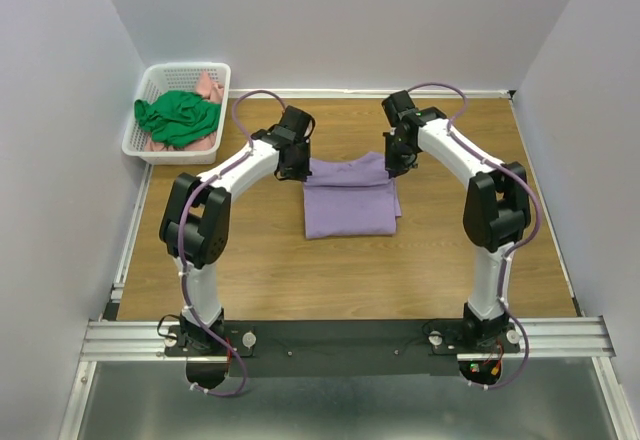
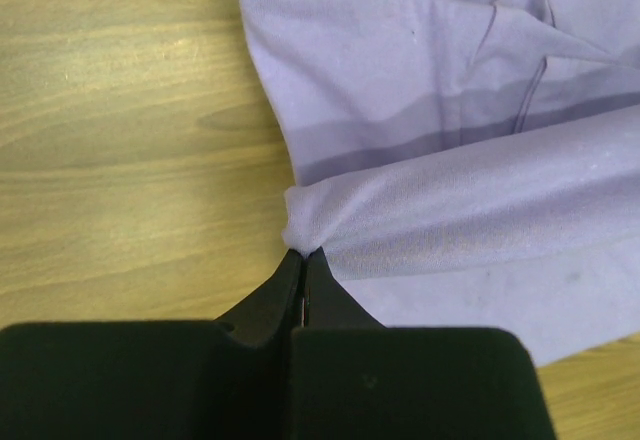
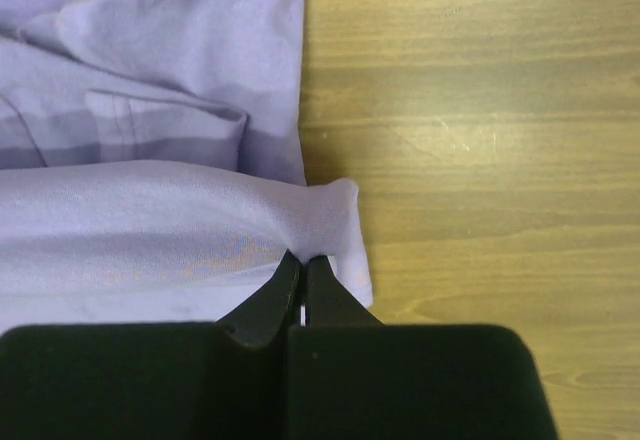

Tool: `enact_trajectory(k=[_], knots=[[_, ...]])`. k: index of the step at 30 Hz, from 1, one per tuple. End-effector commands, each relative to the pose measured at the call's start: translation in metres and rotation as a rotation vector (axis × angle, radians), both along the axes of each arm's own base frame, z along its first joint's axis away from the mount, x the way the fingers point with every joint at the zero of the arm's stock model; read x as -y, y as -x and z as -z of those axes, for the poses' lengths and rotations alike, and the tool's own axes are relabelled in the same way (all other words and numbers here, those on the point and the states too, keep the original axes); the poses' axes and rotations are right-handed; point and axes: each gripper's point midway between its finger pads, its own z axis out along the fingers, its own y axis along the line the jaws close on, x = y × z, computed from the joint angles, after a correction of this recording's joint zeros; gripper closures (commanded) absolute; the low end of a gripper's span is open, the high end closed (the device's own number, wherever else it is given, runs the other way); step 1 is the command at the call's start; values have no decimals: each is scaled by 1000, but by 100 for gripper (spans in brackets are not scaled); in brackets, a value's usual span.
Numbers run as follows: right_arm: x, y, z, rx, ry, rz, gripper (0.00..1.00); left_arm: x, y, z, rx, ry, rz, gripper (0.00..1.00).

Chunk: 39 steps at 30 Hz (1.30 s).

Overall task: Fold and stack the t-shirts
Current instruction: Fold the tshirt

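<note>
Top external view: lilac t-shirt (image 1: 348, 200) lies partly folded mid-worktop (image 1: 300, 275), between the two arms. Left wrist view: left claw (image 2: 303, 256) closed, pinching a raised fold of fabric at the shirt's left edge. Right wrist view: right claw (image 3: 304, 260) closed likewise, pinching the same fold at the right edge. White basket (image 1: 142, 150) sits at the far left, holding a green t-shirt (image 1: 178, 118) heaped over a pink garment (image 1: 209, 88).
</note>
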Motion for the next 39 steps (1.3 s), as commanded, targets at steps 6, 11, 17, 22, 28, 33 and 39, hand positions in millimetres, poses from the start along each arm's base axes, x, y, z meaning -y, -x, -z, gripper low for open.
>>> enact_trajectory(k=[6, 11, 17, 22, 28, 33, 39], knots=[[25, -17, 30, 2, 56, 66, 99, -17, -35, 7, 68, -64, -69, 93], [25, -19, 18, 30, 44, 68, 62, -22, -38, -14, 134, -57, -100, 56], [13, -20, -45, 191, -20, 1, 44, -40, -25, -68, 230, -45, -185, 25], [-23, 5, -58, 219, -184, -153, 45, -15, 22, -65, 226, 8, -127, 29], [-57, 14, -33, 186, -302, -271, 58, 31, 61, -22, 141, 101, -19, 55], [-63, -12, -9, 177, -265, -305, 63, 34, 51, 0, 136, 91, -18, 59], [-57, -64, 22, 170, -267, -275, 65, 31, -8, 3, 159, 116, -14, 64]])
